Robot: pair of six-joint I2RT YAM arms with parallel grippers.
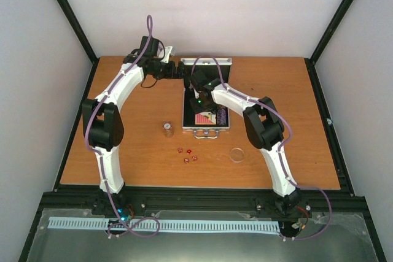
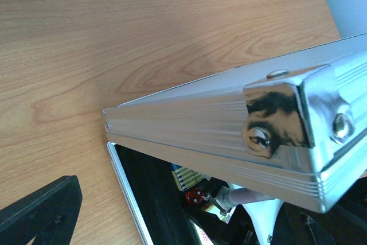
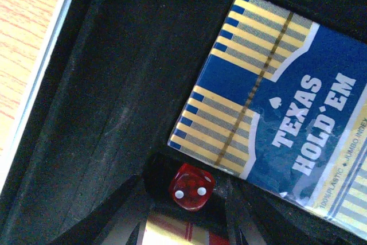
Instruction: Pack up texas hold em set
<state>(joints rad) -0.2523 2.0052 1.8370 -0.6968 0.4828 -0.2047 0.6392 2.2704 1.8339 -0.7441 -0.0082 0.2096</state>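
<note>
The red die (image 3: 192, 186) is seen lying in the black-lined bottom of the open case (image 1: 207, 129), tucked just beside the corner of the blue deck (image 3: 287, 101) marked Texas Hold'em. The right hand (image 1: 195, 89) is held low over it, fingers apart on either side and the die not pinched. A drop-off into the case is judged to be the step in hand.

The lid (image 2: 229, 124) is tilted up at the far side, with the left hand (image 1: 174, 69) right at its edge. That hand is not clamped on the lid.

Out on the tabletop (image 1: 123, 151), a cluster of red dice (image 1: 188, 155) is spotted near the case's front. A clear disc (image 1: 237, 154) lies to their right and a small chip stack (image 1: 167, 129) to their left.

Next, a lift clear of the case is called for. After that, a fine pinch on one tiny die is needed, without its neighbours being scattered.
</note>
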